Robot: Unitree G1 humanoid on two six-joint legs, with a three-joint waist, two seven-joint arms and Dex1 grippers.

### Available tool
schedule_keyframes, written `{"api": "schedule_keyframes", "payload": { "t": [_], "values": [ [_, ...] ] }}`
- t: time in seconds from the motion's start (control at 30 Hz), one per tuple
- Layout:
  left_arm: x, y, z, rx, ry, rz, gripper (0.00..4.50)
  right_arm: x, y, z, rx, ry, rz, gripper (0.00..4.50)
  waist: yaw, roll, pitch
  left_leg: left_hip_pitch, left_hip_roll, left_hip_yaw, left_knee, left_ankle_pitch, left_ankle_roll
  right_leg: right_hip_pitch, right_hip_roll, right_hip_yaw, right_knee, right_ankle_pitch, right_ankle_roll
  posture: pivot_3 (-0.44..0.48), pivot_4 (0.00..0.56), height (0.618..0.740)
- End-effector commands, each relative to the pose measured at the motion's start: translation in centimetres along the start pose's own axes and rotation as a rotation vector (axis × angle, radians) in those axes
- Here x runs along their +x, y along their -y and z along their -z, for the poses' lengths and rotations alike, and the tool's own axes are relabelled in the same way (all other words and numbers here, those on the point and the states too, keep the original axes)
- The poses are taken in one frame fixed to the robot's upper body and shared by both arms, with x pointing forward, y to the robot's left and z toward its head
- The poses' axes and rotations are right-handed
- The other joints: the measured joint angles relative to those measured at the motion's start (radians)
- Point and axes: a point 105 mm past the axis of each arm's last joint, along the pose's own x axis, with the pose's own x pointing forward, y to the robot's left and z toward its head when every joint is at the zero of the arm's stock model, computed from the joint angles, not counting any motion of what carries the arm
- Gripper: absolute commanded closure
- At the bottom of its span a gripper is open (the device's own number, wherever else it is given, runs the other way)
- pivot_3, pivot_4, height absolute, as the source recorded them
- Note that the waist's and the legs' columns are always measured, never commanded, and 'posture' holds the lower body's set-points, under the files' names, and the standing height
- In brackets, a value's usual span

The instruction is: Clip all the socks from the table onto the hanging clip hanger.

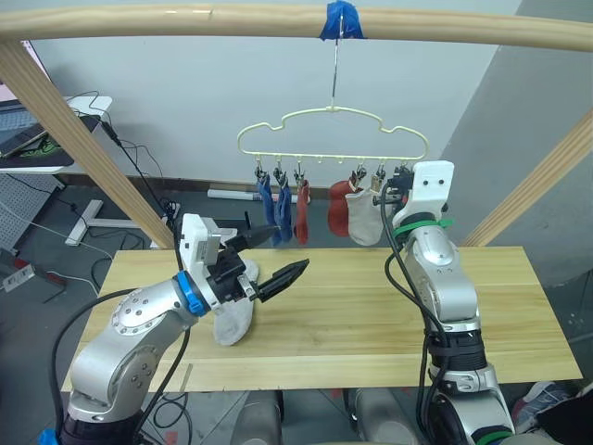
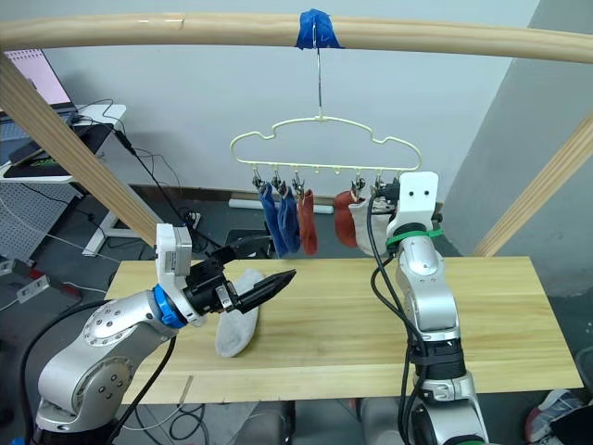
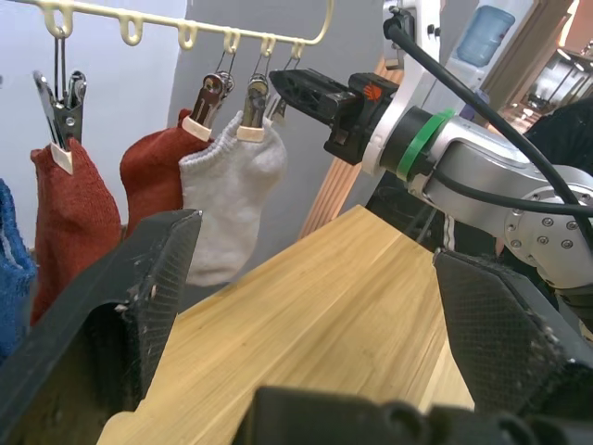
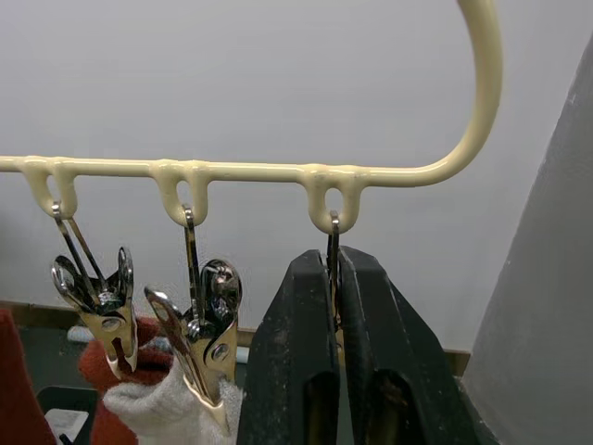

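Table [image 1: 371, 315] holds one grey sock [image 1: 236, 315]; left pincer [image 1: 278, 255] released, right pincer [image 4: 335, 306] pinching the last clip [image 4: 333, 243].

Beam [image 1: 278, 20]: round, wooden, overhead
Tape [image 1: 341, 19]: blue, wrapped around beam
Desk [image 1: 37, 139]: white, far left
Cables [image 1: 139, 176]: black, trailing on floor

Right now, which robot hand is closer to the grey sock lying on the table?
Left. The left gripper hangs open well above the grey sock on the table. The right gripper is up at the clip hanger, shut on its end clip.
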Motion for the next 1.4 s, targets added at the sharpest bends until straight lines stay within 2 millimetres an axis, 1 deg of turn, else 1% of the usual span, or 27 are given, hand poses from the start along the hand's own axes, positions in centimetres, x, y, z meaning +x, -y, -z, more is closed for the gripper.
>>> {"api": "schedule_keyframes", "payload": {
  "t": [0.03, 0.1, 0.2, 0.27, 0.3, 0.33, 0.37, 0.47, 0.53, 0.57, 0.67, 0.77, 0.83, 0.9, 0.97, 1.03, 1.13, 1.27, 1.4],
  "values": [
    [-0.2, 0.3, -0.1, 0.033, 0.006, 0.004, 0.00, -0.6, 1.1, -1.2, 0.033, 0.007, -0.103, 4.47, 0.000, 0.000, 0.000, 0.000, 0.000, 0.000, 0.000, 0.000, 0.000, 0.000, 0.000, 0.000, 0.000, 0.000, 0.000, -0.052, 0.207, 0.740],
    [-0.4, -0.3, 0.7, 0.023, -0.030, -0.020, 0.00, -0.9, 1.1, -1.6, 0.042, -0.021, -0.218, 4.47, 0.001, 0.000, 0.000, 0.000, 0.000, 0.000, 0.000, 0.000, 0.000, 0.000, 0.000, 0.000, 0.000, 0.000, 0.000, -0.058, 0.208, 0.740],
    [-0.9, -1.2, 2.1, 0.019, -0.090, -0.055, 0.00, -1.3, 1.5, -1.8, 0.031, -0.081, -0.336, 4.47, 0.000, 0.000, 0.000, 0.000, 0.000, 0.000, 0.002, 0.000, 0.000, 0.001, 0.000, 0.000, 0.001, -0.001, 0.001, -0.065, 0.209, 0.740],
    [-1.8, -2.4, 4.0, 0.037, -0.171, -0.104, 0.00, -1.4, 2.3, -2.1, 0.050, -0.148, -0.418, 4.47, -0.001, 0.000, 0.000, 0.000, 0.000, 0.000, 0.003, 0.000, 0.000, 0.001, 0.000, 0.000, 0.001, -0.001, 0.002, -0.077, 0.208, 0.740],
    [-2.5, -3.4, 5.6, 0.044, -0.241, -0.142, 0.00, -1.6, 2.4, -2.4, 0.066, -0.187, -0.484, 4.47, -0.001, 0.001, 0.000, 0.000, 0.000, 0.000, 0.003, 0.000, 0.000, 0.001, 0.000, 0.000, 0.002, -0.002, 0.002, -0.086, 0.209, 0.740],
    [-3.0, -4.0, 6.7, 0.050, -0.290, -0.166, 0.00, -1.8, 2.5, -2.6, 0.079, -0.215, -0.530, 4.47, -0.001, 0.001, 0.000, 0.000, 0.000, 0.001, 0.004, 0.000, 0.000, 0.001, 0.000, 0.000, 0.002, -0.003, 0.001, -0.086, 0.209, 0.740],
    [-3.6, -5.1, 8.1, 0.051, -0.349, -0.209, 0.00, -2.1, 2.4, -3.0, 0.107, -0.242, -0.591, 4.47, -0.002, 0.001, 0.000, 0.000, 0.000, 0.000, 0.004, 0.000, 0.000, 0.001, 0.000, 0.000, 0.001, -0.004, -0.001, -0.086, 0.209, 0.740],
    [-4.6, -7.2, 10.4, 0.080, -0.441, -0.277, 0.00, -2.7, 2.1, -3.5, 0.183, -0.304, -0.680, 4.47, -0.003, 0.000, 0.000, 0.000, 0.000, 0.000, 0.005, 0.000, 0.000, 0.001, 0.001, 0.000, 0.002, -0.004, -0.002, -0.104, 0.207, 0.740],
    [-4.8, -7.8, 11.6, 0.086, -0.483, -0.282, 0.00, -2.7, 2.1, -3.7, 0.226, -0.329, -0.691, 4.47, -0.003, 0.000, 0.000, 0.000, 0.000, 0.001, 0.005, 0.000, 0.000, 0.000, 0.001, 0.000, 0.002, -0.003, 0.001, -0.109, 0.206, 0.740],
    [-4.9, -8.3, 12.1, 0.089, -0.495, -0.297, 0.00, -3.1, 1.8, -3.9, 0.247, -0.345, -0.724, 4.47, -0.003, 0.000, 0.000, 0.000, 0.000, 0.001, 0.005, 0.000, 0.000, 0.000, 0.001, 0.000, 0.002, -0.002, 0.002, -0.113, 0.205, 0.740],
    [-4.9, -9.3, 13.6, 0.085, -0.525, -0.328, 0.00, -3.7, 1.2, -4.3, 0.273, -0.373, -0.785, 4.47, -0.003, 0.000, 0.000, -0.001, 0.000, 0.001, 0.004, 0.000, 0.000, 0.000, 0.000, 0.000, 0.001, -0.001, 0.002, -0.113, 0.205, 0.740],
    [-4.6, -10.0, 14.1, 0.091, -0.530, -0.345, 0.00, -4.1, 1.0, -4.3, 0.260, -0.397, -0.813, 4.47, -0.004, 0.000, 0.000, -0.002, 0.000, 0.001, 0.004, 0.000, 0.000, 0.000, 0.000, 0.000, 0.000, 0.000, 0.001, -0.130, 0.201, 0.740],
    [-4.2, -10.8, 14.7, 0.087, -0.534, -0.358, 0.00, -4.0, 1.2, -4.3, 0.276, -0.406, -0.797, 4.47, -0.004, 0.000, 0.000, -0.002, 0.000, 0.001, 0.004, 0.000, 0.000, -0.001, 0.000, 0.000, 0.000, 0.000, 0.001, -0.130, 0.201, 0.740],
    [-4.1, -11.2, 16.2, 0.073, -0.599, -0.358, 0.00, -4.1, 1.2, -4.3, 0.261, -0.410, -0.800, 4.47, -0.004, 0.000, 0.000, -0.002, 0.000, 0.000, 0.005, 0.000, 0.000, -0.001, 0.000, 0.000, 0.001, 0.000, 0.002, -0.145, 0.199, 0.740],
    [-4.1, -11.3, 17.4, 0.047, -0.640, -0.356, 0.00, -4.2, 1.2, -4.3, 0.264, -0.413, -0.794, 4.47, -0.006, 0.000, 0.000, -0.002, 0.000, 0.000, 0.006, 0.000, 0.001, 0.000, 0.000, 0.000, 0.001, 0.000, 0.004, -0.151, 0.198, 0.740],
    [-4.3, -10.9, 18.7, 0.007, -0.678, -0.334, 0.00, -4.2, 1.2, -4.4, 0.266, -0.409, -0.787, 4.47, -0.010, 0.000, 0.000, -0.002, 0.000, 0.001, 0.006, 0.000, 0.000, 0.000, 0.000, 0.000, 0.001, 0.000, 0.004, -0.161, 0.201, 0.740],
    [-4.5, -10.4, 19.6, -0.029, -0.703, -0.307, 0.00, -4.1, 1.2, -4.5, 0.266, -0.406, -0.779, 4.47, -0.016, 0.001, 0.000, -0.002, 0.000, 0.001, 0.006, 0.000, 0.000, 0.000, 0.000, 0.000, 0.001, 0.001, 0.003, -0.166, 0.203, 0.740],
    [-4.3, -10.0, 19.8, -0.081, -0.696, -0.287, 0.81, -4.2, 1.1, -4.6, 0.268, -0.407, -0.776, 4.50, -0.020, 0.001, 0.000, -0.001, 0.000, 0.000, 0.007, 0.000, 0.000, 0.000, 0.000, 0.000, 0.004, 0.000, 0.005, -0.177, 0.206, 0.740],
    [-4.2, -10.2, 19.6, -0.072, -0.686, -0.287, 2.00, -4.1, 1.2, -4.6, 0.270, -0.402, -0.759, 4.50, -0.026, 0.001, 0.000, 0.000, -0.001, 0.001, 0.008, 0.000, 0.000, 0.000, 0.000, 0.000, 0.006, -0.001, 0.005, -0.177, 0.206, 0.740]
  ]
}}
